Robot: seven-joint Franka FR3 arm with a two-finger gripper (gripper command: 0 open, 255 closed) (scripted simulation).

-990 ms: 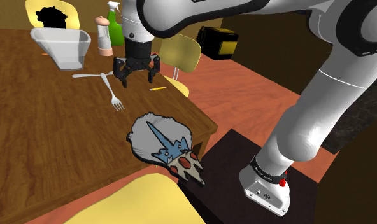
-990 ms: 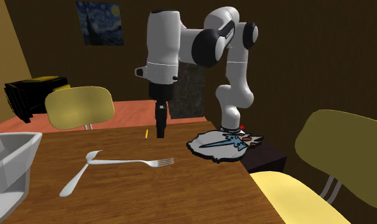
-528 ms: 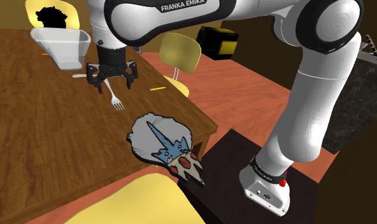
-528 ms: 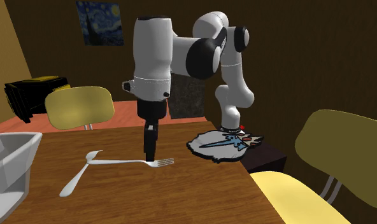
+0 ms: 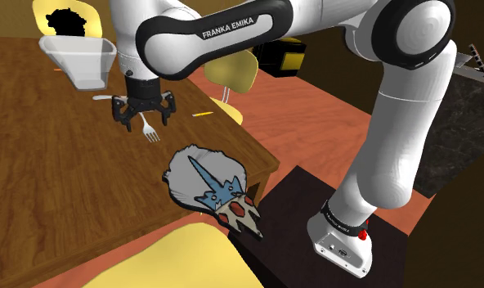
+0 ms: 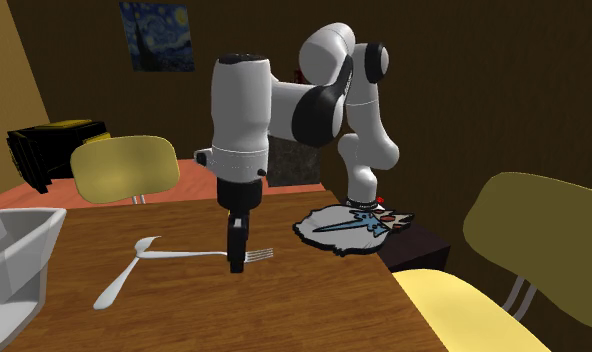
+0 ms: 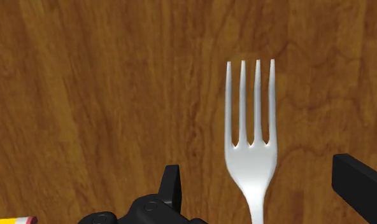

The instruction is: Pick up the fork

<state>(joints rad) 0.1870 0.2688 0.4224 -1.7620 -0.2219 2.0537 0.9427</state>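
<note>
Fork (image 7: 249,153) silver, flat on the wooden table (image 5: 52,180), tines up-facing, out in the open mid-table. White arm (image 5: 396,106) arcs over from the stand, wrist pointing straight down. Yellow chair (image 6: 124,170) behind the table. White bin (image 5: 78,59) at the far side. Patterned grey-blue mat (image 5: 206,182) overhangs the table edge. Gripper (image 7: 265,184) low over the fork, fingers (image 7: 171,188) spread apart, fork neck between, not touched. Spoon (image 6: 124,277) by the fork's handle end.

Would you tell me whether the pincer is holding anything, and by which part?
Nothing is held: the pincer is open, its fingers standing either side of the fork near its neck, without touching it.
</note>
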